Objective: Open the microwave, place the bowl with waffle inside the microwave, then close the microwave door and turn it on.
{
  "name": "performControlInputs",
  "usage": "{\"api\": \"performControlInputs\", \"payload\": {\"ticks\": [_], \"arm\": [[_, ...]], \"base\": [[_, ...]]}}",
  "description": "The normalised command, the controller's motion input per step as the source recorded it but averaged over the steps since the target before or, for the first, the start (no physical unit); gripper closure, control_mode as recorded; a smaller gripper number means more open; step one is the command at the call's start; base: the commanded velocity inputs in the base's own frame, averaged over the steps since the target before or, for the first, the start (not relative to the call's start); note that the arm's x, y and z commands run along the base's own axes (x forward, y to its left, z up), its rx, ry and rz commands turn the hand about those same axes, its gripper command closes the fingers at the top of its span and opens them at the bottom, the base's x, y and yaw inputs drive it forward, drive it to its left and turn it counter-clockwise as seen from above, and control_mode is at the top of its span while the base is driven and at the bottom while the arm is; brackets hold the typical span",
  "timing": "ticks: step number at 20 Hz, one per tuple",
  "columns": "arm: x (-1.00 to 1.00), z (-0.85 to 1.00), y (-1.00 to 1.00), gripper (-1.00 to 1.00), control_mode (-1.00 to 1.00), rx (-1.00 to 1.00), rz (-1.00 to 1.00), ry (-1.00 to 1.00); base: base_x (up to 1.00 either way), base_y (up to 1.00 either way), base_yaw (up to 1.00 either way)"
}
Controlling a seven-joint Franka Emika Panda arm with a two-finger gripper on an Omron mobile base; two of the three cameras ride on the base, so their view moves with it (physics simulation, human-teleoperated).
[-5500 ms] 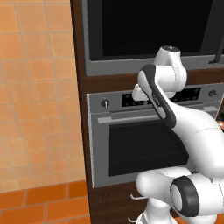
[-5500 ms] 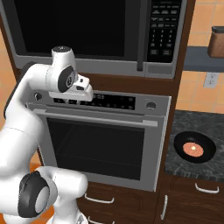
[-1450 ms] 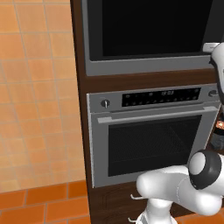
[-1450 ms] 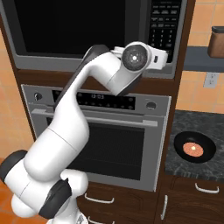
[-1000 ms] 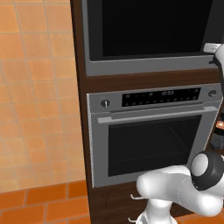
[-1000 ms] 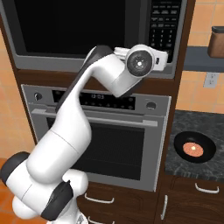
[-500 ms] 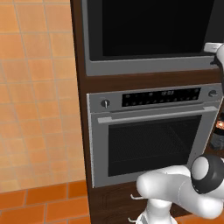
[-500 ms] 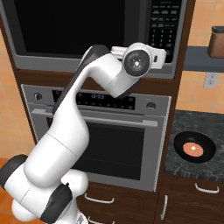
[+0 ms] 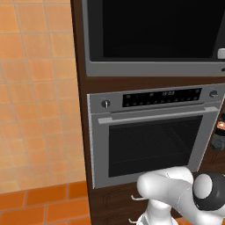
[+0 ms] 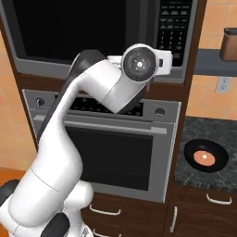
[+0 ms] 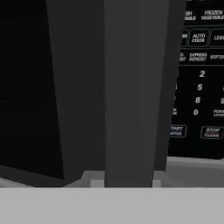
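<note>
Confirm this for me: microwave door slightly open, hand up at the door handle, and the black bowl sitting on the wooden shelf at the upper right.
One error: the bowl sits on the dark counter right of the oven, as the right base view shows. The microwave door is slightly open, hand at its handle.

Both base views look forward from behind the arm, sharing the microwave (image 9: pixel 154 35) above the oven (image 10: pixel 115 148). The hand view sits very near the microwave door handle (image 11: pixel 127 92).
</note>
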Motion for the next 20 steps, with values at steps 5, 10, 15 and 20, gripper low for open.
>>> {"api": "performControlInputs", "payload": {"ticks": [5, 10, 15, 20], "arm": [[-1.00, 0.00, 0.87, 1.00, -1.00, -0.10, 0.00, 0.00], [-0.91, 0.00, 1.00, 1.00, -1.00, -0.15, -0.02, 0.00], [-0.75, 0.00, 1.00, 1.00, -1.00, -0.22, -0.05, 0.05], [-0.50, 0.00, 1.00, 1.00, -1.00, -0.27, -0.10, 0.10]], "base": [[0.00, 0.00, 0.00], [0.00, 0.00, 0.00], [0.00, 0.00, 0.00], [0.00, 0.00, 0.00]]}}
